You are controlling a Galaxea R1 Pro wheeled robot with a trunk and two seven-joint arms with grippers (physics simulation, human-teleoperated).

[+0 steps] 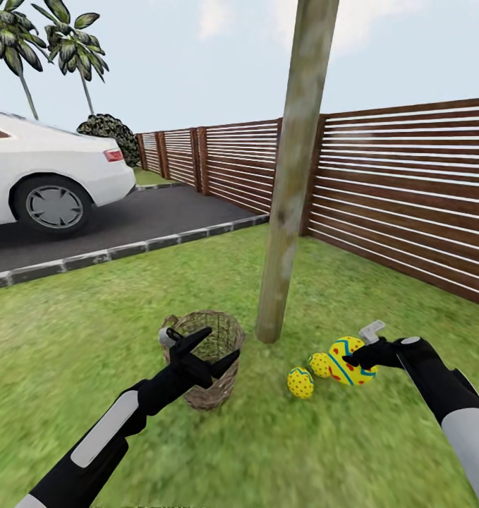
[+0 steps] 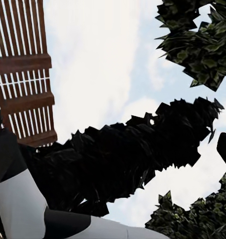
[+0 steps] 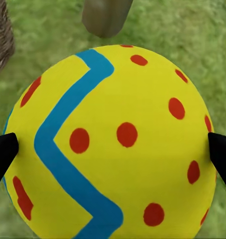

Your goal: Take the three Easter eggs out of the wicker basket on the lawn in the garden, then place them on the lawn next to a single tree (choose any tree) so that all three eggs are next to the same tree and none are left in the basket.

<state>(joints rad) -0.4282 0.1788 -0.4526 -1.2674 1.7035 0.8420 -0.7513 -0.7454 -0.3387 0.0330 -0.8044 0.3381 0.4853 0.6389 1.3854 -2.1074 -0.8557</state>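
My right gripper [image 1: 353,360] fingers clamp yellow dotted, blue-zigzag egg [image 1: 347,361], long axis tilted, beside pale mottled trunk [image 1: 293,183]; left gripper [image 1: 219,347] fingers apart over brown wicker basket [image 1: 212,356].

A home garden: lawn [image 1: 70,339], slatted fence [image 1: 408,204], driveway [image 1: 147,219] with car [image 1: 41,176].

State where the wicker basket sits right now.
In the head view, the basket stands on the grass just left of the tree trunk, behind the left end effector.

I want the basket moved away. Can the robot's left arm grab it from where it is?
Probably yes. The left gripper hangs open right at the wicker basket, with nothing between them. It points upward, though, so it would likely have to turn first.
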